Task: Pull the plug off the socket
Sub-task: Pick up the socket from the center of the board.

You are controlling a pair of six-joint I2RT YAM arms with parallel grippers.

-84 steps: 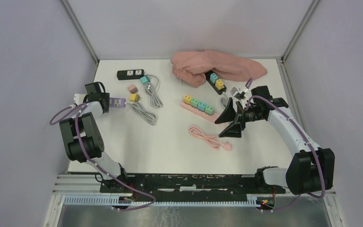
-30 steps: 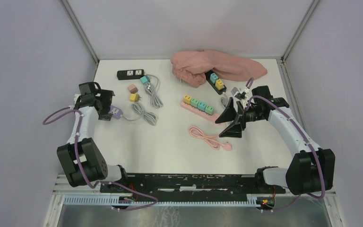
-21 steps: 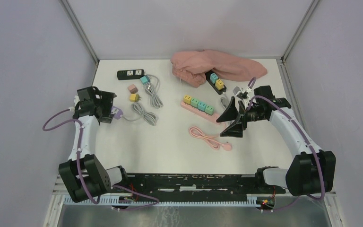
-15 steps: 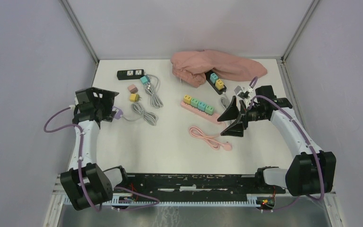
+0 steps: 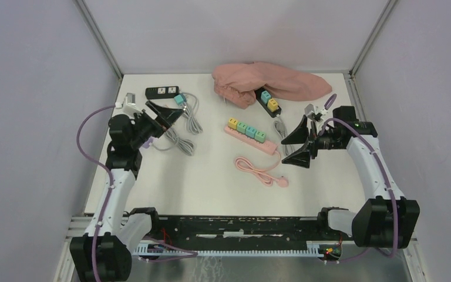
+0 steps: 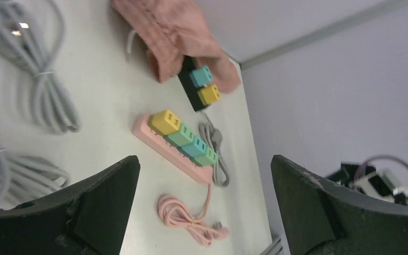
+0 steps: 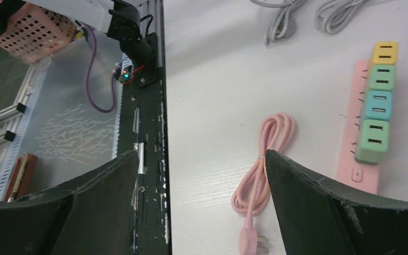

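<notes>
Approach stage, by my reading: nothing is gripped yet. Toward the left edge of the desk [image 5: 211, 194] the left gripper [image 5: 163, 114] hangs with fingers spread wide above the grey cables [image 5: 179, 140]. At mid-desk lies the pink power strip [image 5: 246, 131], with four coloured plugs [image 6: 185, 137] seated in a row. Nearer the right edge the right gripper [image 5: 298, 150] hovers, equally agape and empty, near the strip's end. The next move likely needs one gripper pinning the strip while the other closes on one plug and pulls straight out. The desk is white and matte, and lilac walls [image 5: 35, 88] close it in
</notes>
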